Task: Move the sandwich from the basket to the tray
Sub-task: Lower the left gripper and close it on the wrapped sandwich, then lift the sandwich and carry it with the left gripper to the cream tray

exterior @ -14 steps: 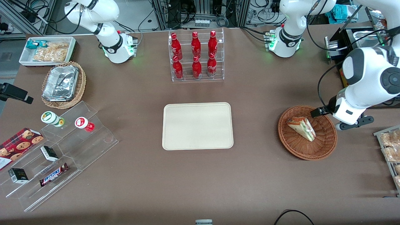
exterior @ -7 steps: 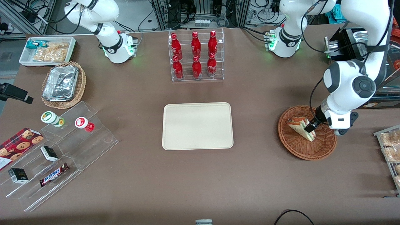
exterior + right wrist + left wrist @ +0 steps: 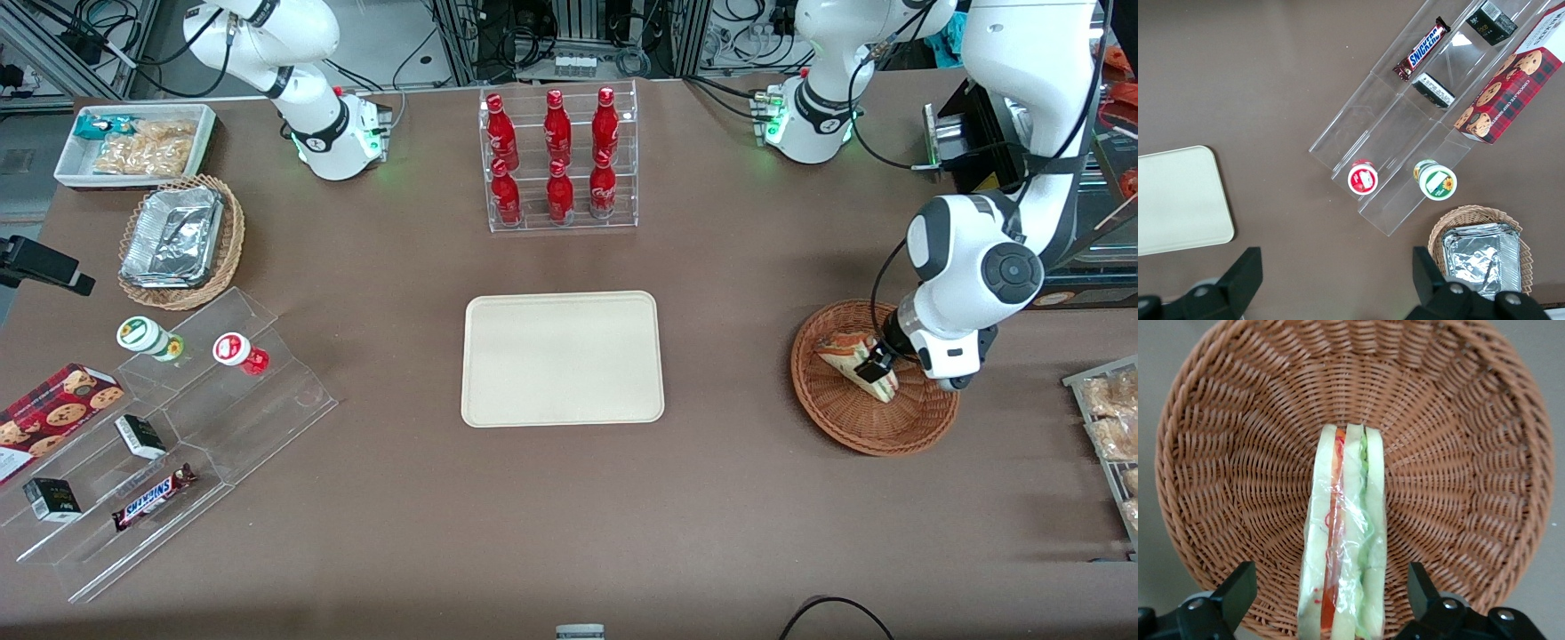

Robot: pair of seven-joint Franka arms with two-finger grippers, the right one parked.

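Note:
The sandwich [image 3: 849, 359], a wrapped wedge of white bread with red and green layers, lies in the reddish-brown wicker basket [image 3: 876, 443] toward the working arm's end of the table. My left gripper [image 3: 875, 365] is above the basket and open. In the left wrist view the gripper [image 3: 1330, 581] is above the sandwich [image 3: 1346, 520], with one dark finger [image 3: 1238, 592] on each side and a gap between each finger and the bread. The basket's woven wall [image 3: 1238, 453] is below them. The cream tray [image 3: 562, 358] lies flat at the table's middle, with nothing on it.
A clear rack of red bottles [image 3: 558, 160] stands farther from the camera than the tray. A rack of bagged pastries [image 3: 1111, 427] sits beside the basket at the table's edge. Toward the parked arm's end are an acrylic stepped shelf [image 3: 178, 427], a foil-lined tan basket [image 3: 178, 240] and a white bin [image 3: 133, 142].
The left arm lowered over the basket. Its open gripper is now above the sandwich. The sandwich has not moved.

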